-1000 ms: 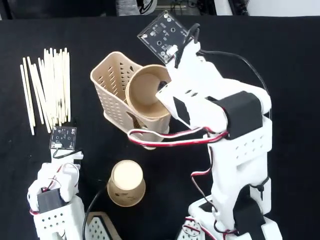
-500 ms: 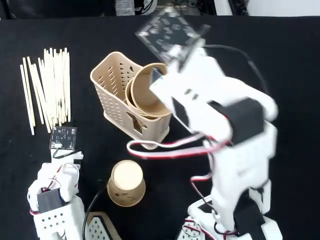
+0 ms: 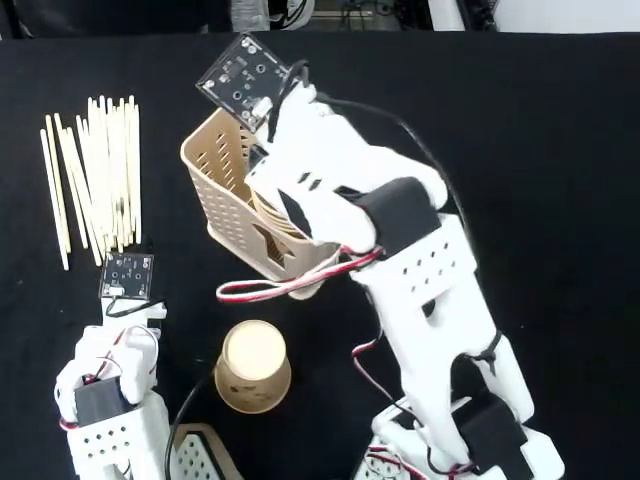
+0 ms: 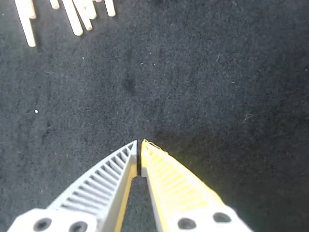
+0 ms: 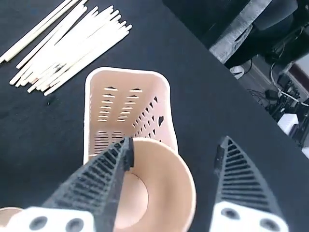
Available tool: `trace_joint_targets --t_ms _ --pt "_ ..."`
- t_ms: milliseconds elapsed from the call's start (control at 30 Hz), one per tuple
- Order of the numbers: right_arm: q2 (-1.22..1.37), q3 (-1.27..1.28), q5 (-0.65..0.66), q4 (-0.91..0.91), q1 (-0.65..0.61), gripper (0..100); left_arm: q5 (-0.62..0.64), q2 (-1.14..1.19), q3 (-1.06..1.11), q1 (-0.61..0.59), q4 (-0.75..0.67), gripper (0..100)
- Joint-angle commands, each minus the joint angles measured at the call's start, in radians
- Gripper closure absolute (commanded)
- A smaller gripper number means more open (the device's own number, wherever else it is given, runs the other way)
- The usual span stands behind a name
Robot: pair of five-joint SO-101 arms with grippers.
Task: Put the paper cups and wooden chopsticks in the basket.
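right gripper is released, jaws spread wide above the basket. a stack of paper cups sits mouth-up inside the basket, against its near wall. one dark finger overlaps the top cup's rim in the right wrist view; i can't tell if it touches. the other finger hangs outside the basket's rim, over black cloth.

left gripper is clenched on nothing, tips together, low over the black table. chopstick ends lie well ahead of it.

edges and room, high view: the wooden chopsticks lie in a loose fan near the table's left side, roughly parallel. a strip of cloth separates them from the basket, so they're apart. another cup stands upside down near the basket's near end, not touching it, between the two arm bases. the right arm leans across the basket and covers most of its mouth. a red and white wire loop hangs from that arm across the basket's near end. a broad stretch of black cloth runs from the right arm to the right side. the far table edge meets room clutter.

writing: the upside-down cup's wall has dark marks, too small to read. the wrist camera board shows small white marks, also unreadable.
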Motion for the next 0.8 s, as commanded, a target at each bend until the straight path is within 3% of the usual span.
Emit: trace_joint_targets --t_ms 0,167,233,433,767 --pt "-0.081 -0.163 0.0 0.149 -0.015 71.7 -0.005 -0.002 0.018 0.004 0.005 97" --pt "-0.143 -0.349 0.106 0.44 -0.08 71.7 -0.005 -0.002 0.018 0.004 0.005 97" --pt "-0.191 -0.312 0.106 0.434 -0.089 73.0 -0.005 -0.002 0.018 0.004 0.005 97" --pt "-0.321 0.064 0.163 0.433 -0.222 79.8 -0.005 -0.002 0.018 0.004 0.005 97" --pt "-0.513 0.581 0.249 0.431 -0.485 80.0 -0.005 -0.002 0.018 0.004 0.005 97"
